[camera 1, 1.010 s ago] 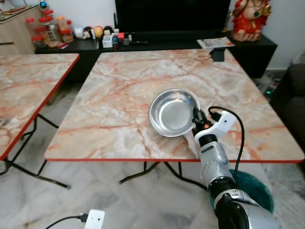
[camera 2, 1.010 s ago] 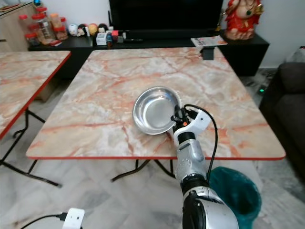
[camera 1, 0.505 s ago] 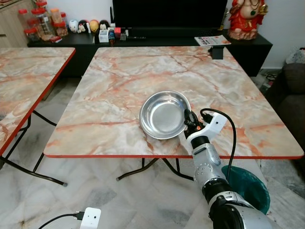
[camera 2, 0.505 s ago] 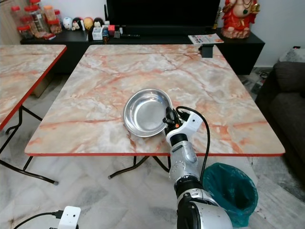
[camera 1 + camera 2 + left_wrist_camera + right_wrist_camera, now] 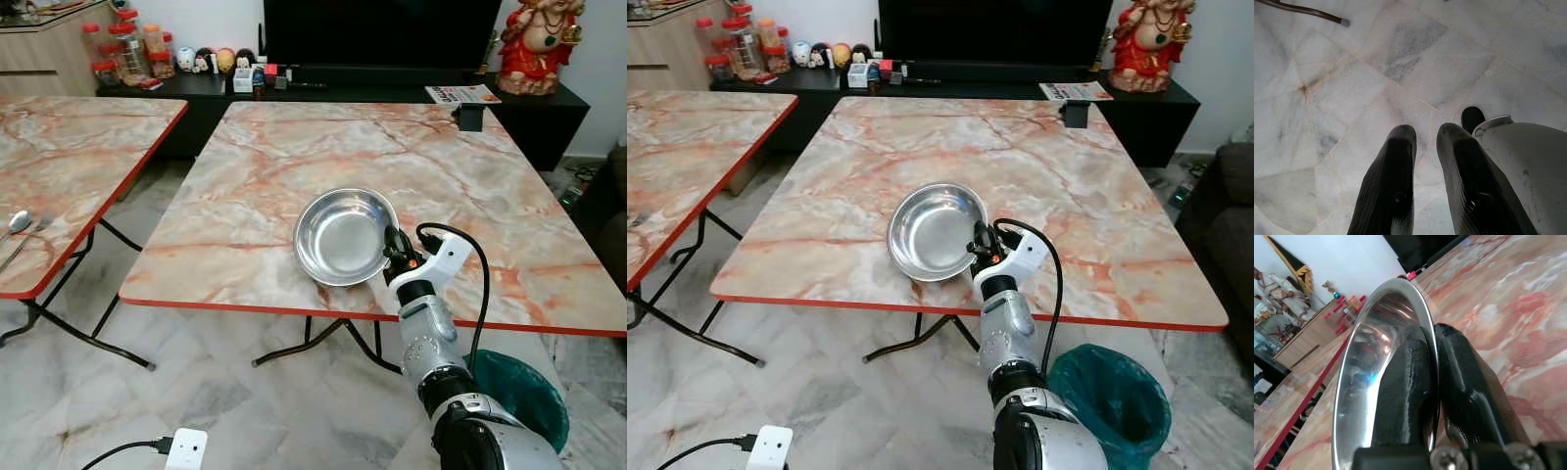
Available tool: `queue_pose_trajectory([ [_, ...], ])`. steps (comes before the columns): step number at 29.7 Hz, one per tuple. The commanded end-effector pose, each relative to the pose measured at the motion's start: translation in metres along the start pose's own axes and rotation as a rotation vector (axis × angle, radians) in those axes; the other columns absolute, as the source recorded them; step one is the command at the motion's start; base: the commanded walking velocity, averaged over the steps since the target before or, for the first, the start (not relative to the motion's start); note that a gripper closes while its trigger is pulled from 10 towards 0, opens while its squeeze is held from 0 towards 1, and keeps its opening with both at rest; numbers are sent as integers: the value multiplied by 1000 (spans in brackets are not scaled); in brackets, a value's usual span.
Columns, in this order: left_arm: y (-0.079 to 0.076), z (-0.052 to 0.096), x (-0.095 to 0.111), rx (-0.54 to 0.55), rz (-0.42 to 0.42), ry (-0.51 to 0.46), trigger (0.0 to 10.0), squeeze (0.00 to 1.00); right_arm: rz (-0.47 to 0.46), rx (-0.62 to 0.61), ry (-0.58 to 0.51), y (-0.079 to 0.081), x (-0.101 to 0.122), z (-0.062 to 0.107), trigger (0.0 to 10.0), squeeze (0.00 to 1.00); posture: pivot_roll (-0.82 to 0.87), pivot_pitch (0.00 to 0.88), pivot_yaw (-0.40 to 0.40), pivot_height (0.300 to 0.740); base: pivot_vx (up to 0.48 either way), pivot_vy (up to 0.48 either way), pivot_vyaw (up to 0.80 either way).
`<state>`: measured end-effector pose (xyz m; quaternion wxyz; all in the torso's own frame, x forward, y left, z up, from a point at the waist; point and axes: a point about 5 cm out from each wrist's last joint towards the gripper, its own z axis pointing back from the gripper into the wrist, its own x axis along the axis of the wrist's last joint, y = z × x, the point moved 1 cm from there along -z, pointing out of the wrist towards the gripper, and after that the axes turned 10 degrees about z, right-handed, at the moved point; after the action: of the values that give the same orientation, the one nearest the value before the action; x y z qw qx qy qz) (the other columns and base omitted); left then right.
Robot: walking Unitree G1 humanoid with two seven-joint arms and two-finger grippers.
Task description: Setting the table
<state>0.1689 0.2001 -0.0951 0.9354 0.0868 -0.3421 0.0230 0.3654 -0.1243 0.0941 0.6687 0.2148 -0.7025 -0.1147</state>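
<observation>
Nearest, the left gripper [image 5: 1422,147] hangs idle over the pale marble floor [image 5: 1352,88], its two black fingers [image 5: 1393,191] slightly apart with nothing between them. A white camera mount [image 5: 190,449] with a black cable sits on that gripper, and a teal bin [image 5: 529,392] stands under the near right edge of the table [image 5: 255,196].

The right arm reaches up over the table's red near edge, and the right gripper [image 5: 394,250] pinches the right rim of the steel bowl [image 5: 338,240]. In the right wrist view one finger [image 5: 1403,396] lies inside the bowl [image 5: 1356,396] and the other outside, with the rim clamped between them. The bowl sits on the table's near half, a little left of centre, close to the front edge; whether its gripped side is lifted off the marble cannot be told.

At the table's far right corner stands a small black box [image 5: 471,117]. Left of the table is a second table [image 5: 69,186], with a spoon [image 5: 14,223] near its front edge. Beyond the table runs a low black cabinet [image 5: 216,98] bearing jars [image 5: 127,54], small figures, a TV [image 5: 382,34] and a red statue [image 5: 541,44].
</observation>
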Motion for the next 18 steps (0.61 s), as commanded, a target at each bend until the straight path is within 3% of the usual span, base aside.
queue_pose_trajectory([
  [1, 1, 0, 2, -1, 11, -6, 10000, 0, 14, 8, -7, 3, 3, -3, 10000, 0, 57, 20, -1, 740, 247, 0, 0],
  [4, 1, -1, 2, -1, 12, -7, 10000, 0, 16, 13, -15, 4, 4, -3, 10000, 0, 59, 21, -2, 740, 252, 0, 0],
  [8, 1, -1, 2, 0, 13, -9, 10000, 0, 14, 16, -11, 5, 4, -4, 10000, 0, 60, 20, -3, 740, 262, 0, 683],
  [18, 0, -1, 3, -1, 11, -8, 10000, 0, -4, 10, -17, 3, 5, -4, 10000, 0, 58, 22, -3, 740, 270, 0, 0],
])
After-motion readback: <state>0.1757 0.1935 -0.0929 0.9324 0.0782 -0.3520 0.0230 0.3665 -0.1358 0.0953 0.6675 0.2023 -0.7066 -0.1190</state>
